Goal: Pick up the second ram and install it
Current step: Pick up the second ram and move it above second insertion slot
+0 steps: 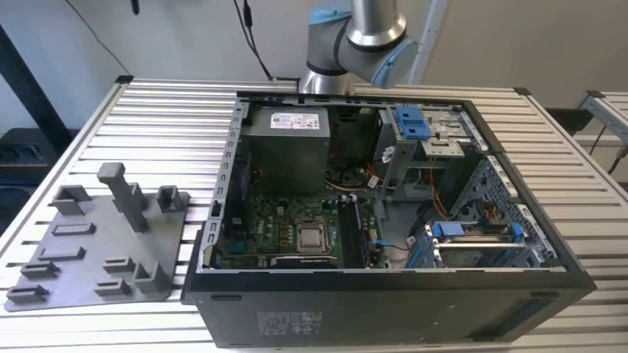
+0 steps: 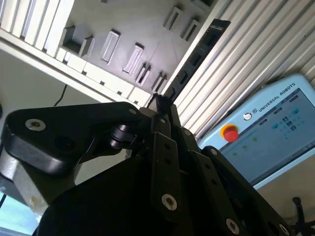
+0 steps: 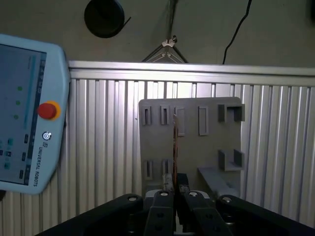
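Our pincer [image 3: 174,191] squeezes one end of the second ram [image 3: 174,142]. We think it is light, thin and stiff, but easy to break, so hold its flat sides gently.

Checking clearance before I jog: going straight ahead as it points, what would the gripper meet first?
Probably the grey tray: the gripper faces it, and the second ram it holds juts ahead, so its tip would touch first. The gap is unclear.

It looked like a robotics lab or workshop: a slatted aluminium table [image 1: 589,184] carried an opened computer case [image 1: 393,312] and a grey fixture plate [image 1: 88,250], beside a robot arm [image 1: 358,37] and a teach pendant [image 3: 24,113].
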